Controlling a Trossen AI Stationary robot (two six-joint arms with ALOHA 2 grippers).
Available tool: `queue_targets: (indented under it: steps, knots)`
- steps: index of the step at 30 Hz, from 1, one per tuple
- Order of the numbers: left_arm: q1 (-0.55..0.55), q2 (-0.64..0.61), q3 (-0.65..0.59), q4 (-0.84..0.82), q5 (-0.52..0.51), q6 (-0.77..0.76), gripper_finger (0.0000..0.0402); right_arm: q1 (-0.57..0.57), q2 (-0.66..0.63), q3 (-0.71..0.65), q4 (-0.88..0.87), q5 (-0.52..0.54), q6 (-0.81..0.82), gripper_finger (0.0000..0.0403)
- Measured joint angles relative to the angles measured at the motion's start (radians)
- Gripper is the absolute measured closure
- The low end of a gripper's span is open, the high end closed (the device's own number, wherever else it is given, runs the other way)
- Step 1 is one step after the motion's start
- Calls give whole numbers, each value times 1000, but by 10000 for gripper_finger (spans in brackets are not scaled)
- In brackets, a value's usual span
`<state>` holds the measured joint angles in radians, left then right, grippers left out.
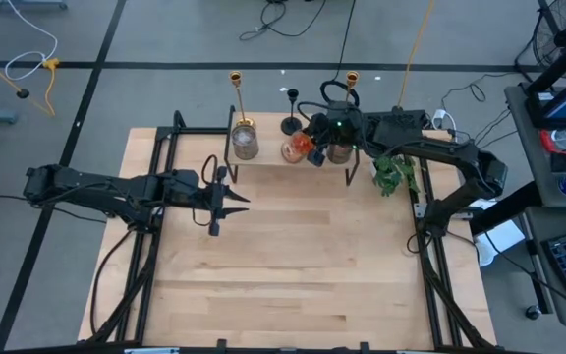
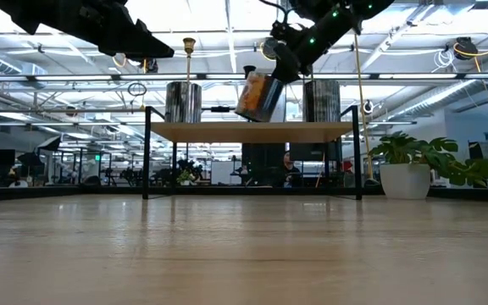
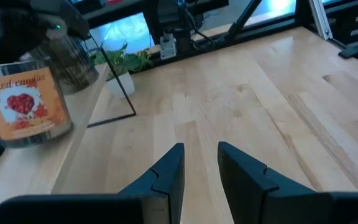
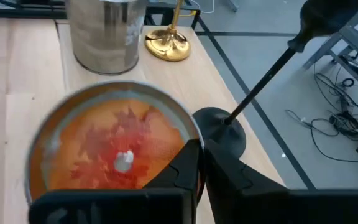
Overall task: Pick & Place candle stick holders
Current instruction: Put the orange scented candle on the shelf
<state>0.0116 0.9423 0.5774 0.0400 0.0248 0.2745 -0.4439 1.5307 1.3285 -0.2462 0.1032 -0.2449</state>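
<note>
The right gripper [image 4: 201, 163] has its jaws clenched on the rim of an orange glass cup [image 2: 257, 95], tipped just above the small shelf [image 2: 252, 131]. Glass looks heavy, slippery and breakable. The left gripper [image 3: 199, 167] waits over the surface, jaws released.

Two gold candlesticks [image 1: 236, 93] [image 1: 352, 84], one black candlestick [image 1: 291, 110], three glass cups [image 1: 245, 141] [image 1: 297, 147] [image 1: 339, 149], one plant [image 1: 396, 175].

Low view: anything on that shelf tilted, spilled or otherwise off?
Yes: the orange glass candle cup is tilted, its base lifted off the wooden shelf, with the right gripper at its rim. The two grey cups beside it stand upright. The left gripper hangs over the table, jaws open. Nothing looks spilled.
</note>
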Motion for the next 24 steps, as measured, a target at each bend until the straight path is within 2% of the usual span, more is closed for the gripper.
queue_targets:
  steps: [18,24]
  knots:
    - [0,0,0,-14,0,-22,298,-2,7,-2,60,0,-14,384]
    - [0,0,0,-15,0,-22,298,-2,7,-2,64,0,-30,351]
